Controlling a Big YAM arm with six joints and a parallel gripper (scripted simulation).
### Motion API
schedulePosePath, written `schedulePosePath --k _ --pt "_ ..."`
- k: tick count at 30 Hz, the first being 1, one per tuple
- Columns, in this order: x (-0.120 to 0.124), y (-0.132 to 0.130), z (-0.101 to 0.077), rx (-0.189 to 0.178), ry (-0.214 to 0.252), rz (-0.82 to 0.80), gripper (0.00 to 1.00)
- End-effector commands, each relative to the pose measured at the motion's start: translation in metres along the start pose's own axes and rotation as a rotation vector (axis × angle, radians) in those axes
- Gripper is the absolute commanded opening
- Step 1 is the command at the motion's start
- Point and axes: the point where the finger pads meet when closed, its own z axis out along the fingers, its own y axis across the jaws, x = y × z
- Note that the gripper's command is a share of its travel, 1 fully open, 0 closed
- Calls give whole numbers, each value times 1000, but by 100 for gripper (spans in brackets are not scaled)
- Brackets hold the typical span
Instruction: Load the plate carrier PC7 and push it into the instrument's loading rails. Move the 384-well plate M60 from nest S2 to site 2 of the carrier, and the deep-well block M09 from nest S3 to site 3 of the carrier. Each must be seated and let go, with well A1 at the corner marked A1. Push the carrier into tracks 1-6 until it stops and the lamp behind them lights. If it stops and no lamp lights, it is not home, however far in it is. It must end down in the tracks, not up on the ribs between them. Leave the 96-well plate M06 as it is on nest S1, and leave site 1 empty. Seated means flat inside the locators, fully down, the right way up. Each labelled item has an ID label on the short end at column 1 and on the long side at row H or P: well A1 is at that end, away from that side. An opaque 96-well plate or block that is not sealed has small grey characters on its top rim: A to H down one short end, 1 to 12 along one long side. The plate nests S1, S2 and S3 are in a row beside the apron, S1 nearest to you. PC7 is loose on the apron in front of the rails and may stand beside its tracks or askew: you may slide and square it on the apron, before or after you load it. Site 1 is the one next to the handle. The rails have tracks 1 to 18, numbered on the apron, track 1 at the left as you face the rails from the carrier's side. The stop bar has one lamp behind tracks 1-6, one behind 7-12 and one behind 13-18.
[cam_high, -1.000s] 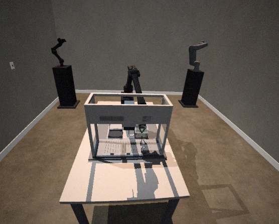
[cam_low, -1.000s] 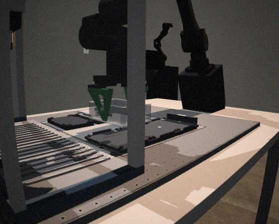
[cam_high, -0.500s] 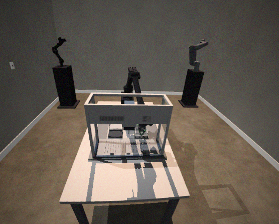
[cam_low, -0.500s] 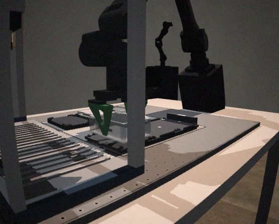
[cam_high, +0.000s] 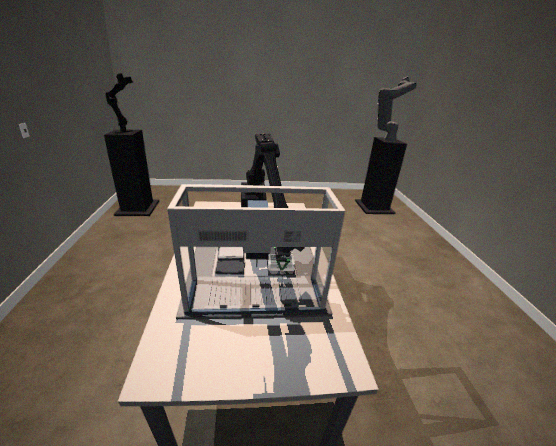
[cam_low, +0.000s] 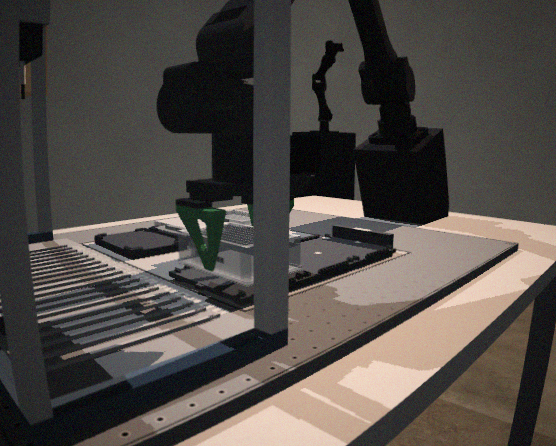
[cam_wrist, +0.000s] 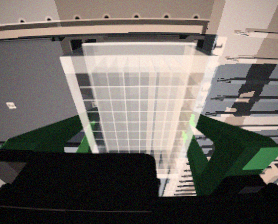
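Top view: gripper (cam_high: 283, 262) hangs under the instrument frame (cam_high: 255, 220), over the deck beside the rails (cam_high: 235, 292).

Exterior view: green fingers (cam_low: 207, 235) pinch a translucent block (cam_low: 235, 255), low over the rail end of the carrier (cam_low: 320, 255); I cannot tell if it touches.

Wrist view: block (cam_wrist: 140, 100) sits between both fingers, its well grid visible.

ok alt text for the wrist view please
Seen from above, the end effector grips a translucent white gridded block between two green fingers. Below lie a dark carrier frame, grey ribbed rails at right and a beige strip with holes.
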Motion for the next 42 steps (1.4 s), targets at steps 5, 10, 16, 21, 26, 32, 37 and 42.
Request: schedulePosePath --k 5,10,16,21,26,32,37,42 --pt "-3 -19 -17 44 -14 1 0" --pt "3 -13 0 19 -7 -1 0" --pt "3 -11 3 20 -7 -1 0" --pt "4 -8 5 15 -6 -2 0" --pt "4 -9 5 17 -7 -1 0" --pt "4 -9 7 17 -7 -1 0" --pt "4 -10 6 20 -7 -1 0" --pt "4 -8 8 16 -6 -1 0"
